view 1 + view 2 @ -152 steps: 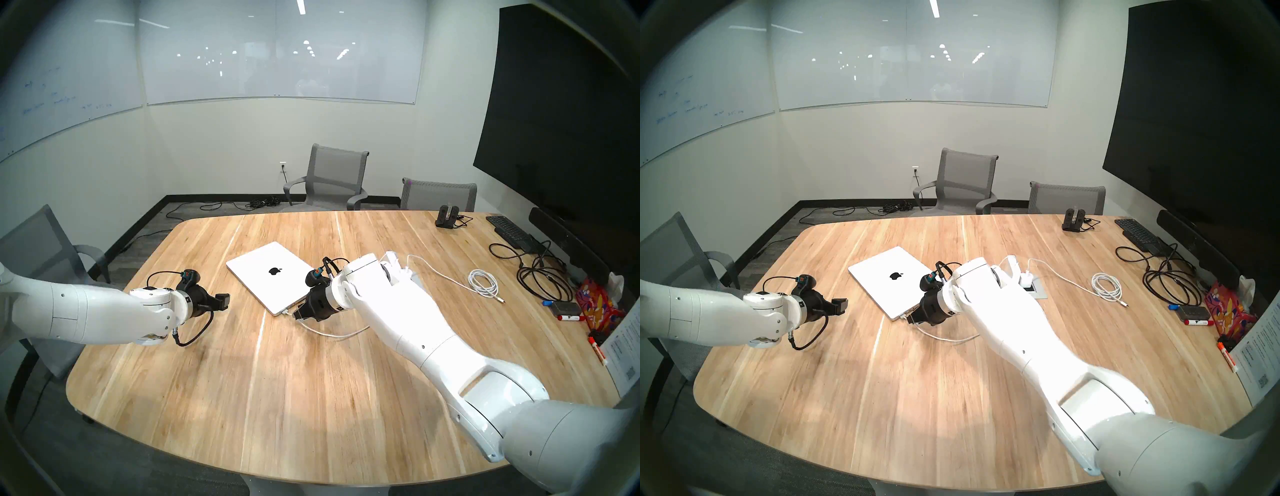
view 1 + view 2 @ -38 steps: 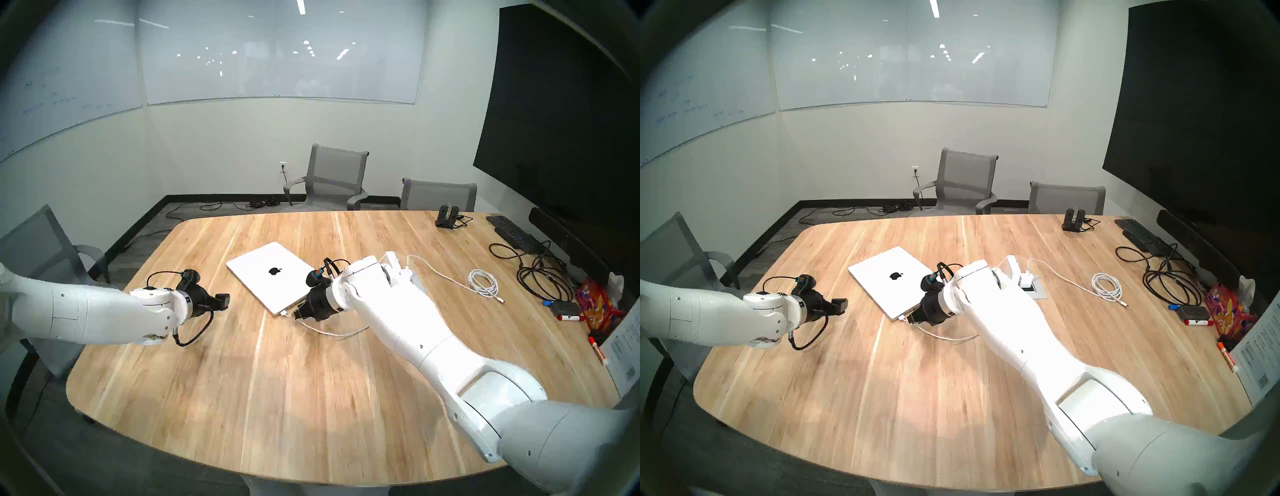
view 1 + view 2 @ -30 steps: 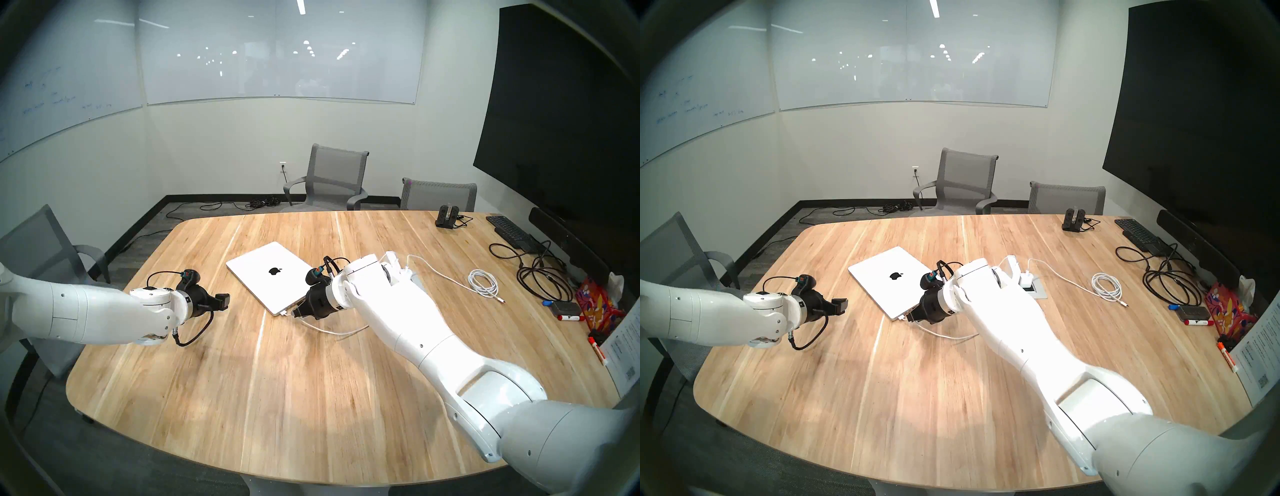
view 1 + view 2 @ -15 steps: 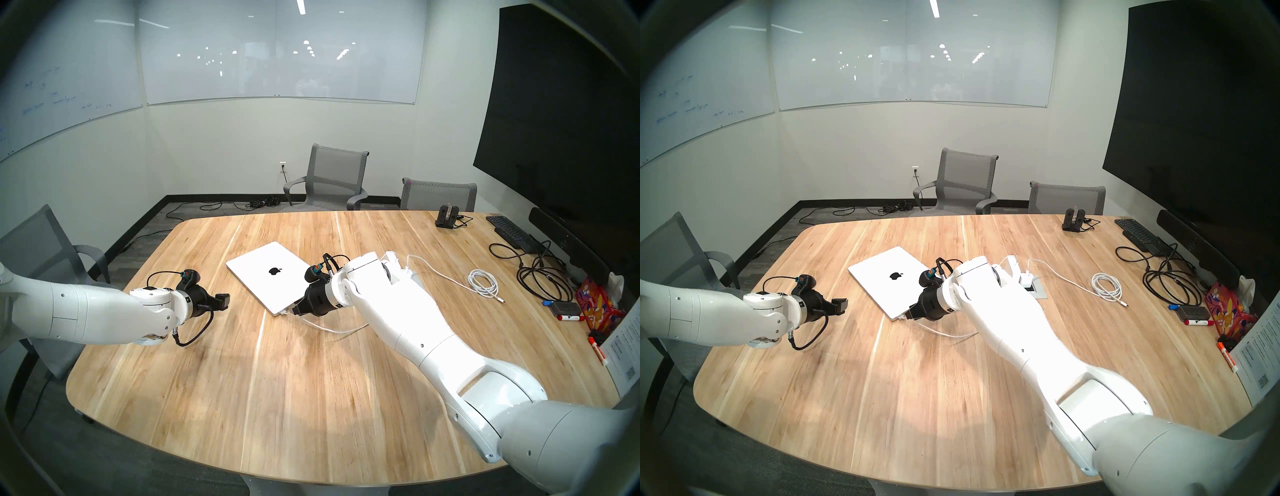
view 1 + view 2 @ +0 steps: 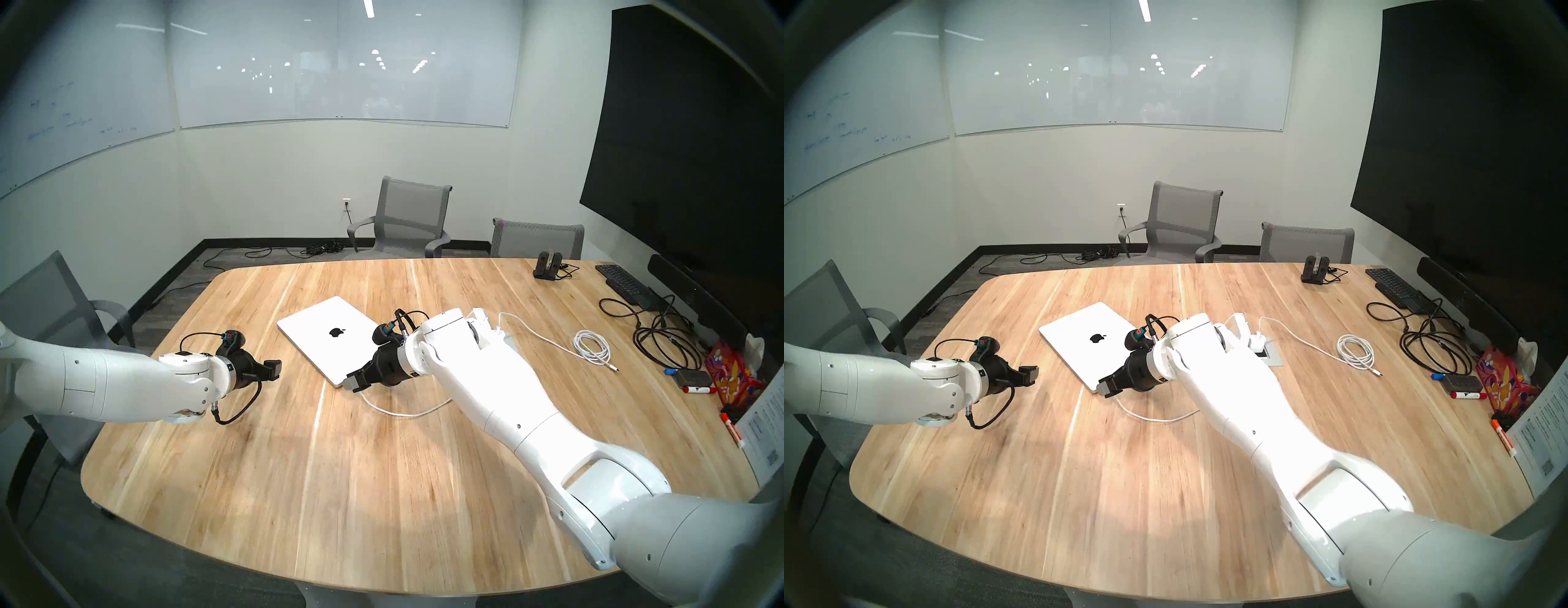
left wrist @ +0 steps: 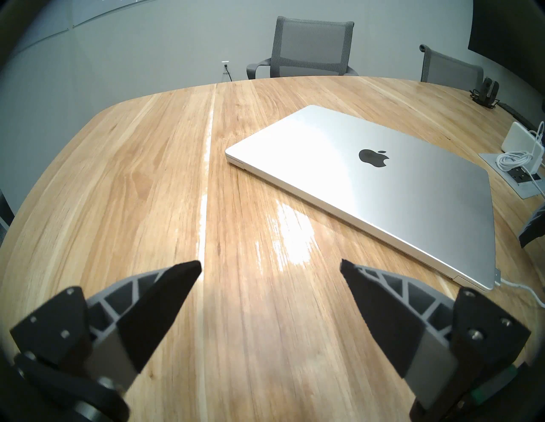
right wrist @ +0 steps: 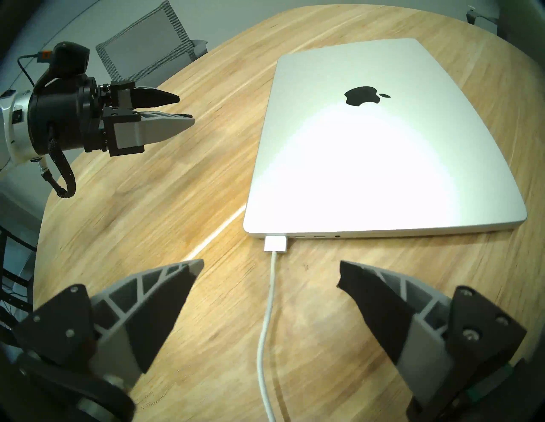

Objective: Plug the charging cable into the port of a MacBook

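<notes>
The closed silver MacBook (image 5: pixel 331 335) lies mid-table; it also shows in the right wrist view (image 7: pixel 368 147) and the left wrist view (image 6: pixel 383 176). The white plug (image 7: pixel 275 243) sits against the port on the laptop's near side edge, at its corner. Its white charging cable (image 7: pixel 267 324) trails back between my right fingers and loops on the table (image 5: pixel 403 412). My right gripper (image 7: pixel 271 262) is open and empty, just behind the plug (image 5: pixel 354 382). My left gripper (image 5: pixel 275 368) is open and empty, left of the laptop (image 6: pixel 271 263).
A white power brick (image 6: pixel 514 140) and a table outlet plate (image 5: pixel 1267 354) sit right of the laptop. A coiled white cable (image 5: pixel 592 346), black cables (image 5: pixel 662 339), a keyboard (image 5: pixel 625 282) and markers lie at the far right. Chairs stand around the table.
My right gripper has opened and let go of the plug, which stays at the laptop's edge. The cable loop has settled onto the table. The left arm has not moved.
</notes>
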### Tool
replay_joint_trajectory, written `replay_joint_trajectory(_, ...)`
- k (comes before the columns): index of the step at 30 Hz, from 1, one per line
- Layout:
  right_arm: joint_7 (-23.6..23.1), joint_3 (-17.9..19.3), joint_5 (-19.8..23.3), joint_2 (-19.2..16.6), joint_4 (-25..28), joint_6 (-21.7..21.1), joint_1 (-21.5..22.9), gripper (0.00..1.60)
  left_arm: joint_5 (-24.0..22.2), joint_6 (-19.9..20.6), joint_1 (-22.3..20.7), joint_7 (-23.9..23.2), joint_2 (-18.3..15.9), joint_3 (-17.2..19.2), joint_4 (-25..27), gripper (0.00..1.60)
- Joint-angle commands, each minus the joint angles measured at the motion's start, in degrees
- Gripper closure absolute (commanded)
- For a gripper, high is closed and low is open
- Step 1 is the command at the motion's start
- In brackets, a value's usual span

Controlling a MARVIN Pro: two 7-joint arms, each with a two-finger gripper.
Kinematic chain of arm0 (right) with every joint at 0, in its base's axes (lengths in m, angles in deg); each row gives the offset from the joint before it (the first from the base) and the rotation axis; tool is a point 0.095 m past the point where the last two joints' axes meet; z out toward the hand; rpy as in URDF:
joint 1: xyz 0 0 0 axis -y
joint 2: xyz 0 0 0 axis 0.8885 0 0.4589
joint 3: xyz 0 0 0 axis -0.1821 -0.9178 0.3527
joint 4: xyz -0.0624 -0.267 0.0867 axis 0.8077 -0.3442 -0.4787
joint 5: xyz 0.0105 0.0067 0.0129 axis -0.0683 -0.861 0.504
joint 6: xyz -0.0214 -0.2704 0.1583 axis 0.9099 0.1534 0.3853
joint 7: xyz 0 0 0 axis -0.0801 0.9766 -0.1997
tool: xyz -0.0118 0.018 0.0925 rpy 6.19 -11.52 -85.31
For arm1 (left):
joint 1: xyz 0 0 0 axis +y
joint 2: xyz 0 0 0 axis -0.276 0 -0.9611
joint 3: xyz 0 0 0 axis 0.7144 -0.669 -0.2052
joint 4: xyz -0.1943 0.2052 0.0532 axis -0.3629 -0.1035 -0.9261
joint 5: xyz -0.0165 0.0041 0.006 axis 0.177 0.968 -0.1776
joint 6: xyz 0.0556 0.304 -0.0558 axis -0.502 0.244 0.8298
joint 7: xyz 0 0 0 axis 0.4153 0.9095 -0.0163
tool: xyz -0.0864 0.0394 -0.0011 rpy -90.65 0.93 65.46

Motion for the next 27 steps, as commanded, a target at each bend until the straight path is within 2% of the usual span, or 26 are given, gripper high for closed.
replay_joint_trajectory(1, 0.70, 0.09, -0.35, -1.52, 6.34, -1.77, -1.13, 0.00, 0.04, -0.19, -0.85, 0.02, 0.12, 0.66, -0.01, 0.00)
replay_joint_trajectory(7, 1.28, 0.37, -0.52, -3.93, 11.17, -3.61, -3.02, 0.00, 0.04, -0.19, -0.85, 0.02, 0.12, 0.65, -0.02, 0.00)
replay_joint_trajectory(8, 2.55, 1.08, -0.62, -5.03, 14.96, -4.53, -5.12, 0.00, 0.04, -0.19, -0.85, 0.02, 0.12, 0.65, -0.02, 0.00)
replay_joint_trajectory(10, 1.83, 0.79, -0.54, -5.09, 13.63, -3.86, -4.64, 0.00, 0.04, -0.19, -0.85, 0.02, 0.12, 0.65, -0.02, 0.00)
replay_joint_trajectory(20, 4.54, 2.87, -1.60, -8.87, 21.71, -3.69, -8.62, 0.00, 0.04, -0.19, -0.85, 0.02, 0.12, 0.65, -0.02, 0.00)
replay_joint_trajectory(27, 6.48, 4.38, -2.81, -11.00, 25.39, -2.21, -10.91, 0.00, 0.04, -0.19, -0.85, 0.02, 0.12, 0.66, -0.01, 0.00)
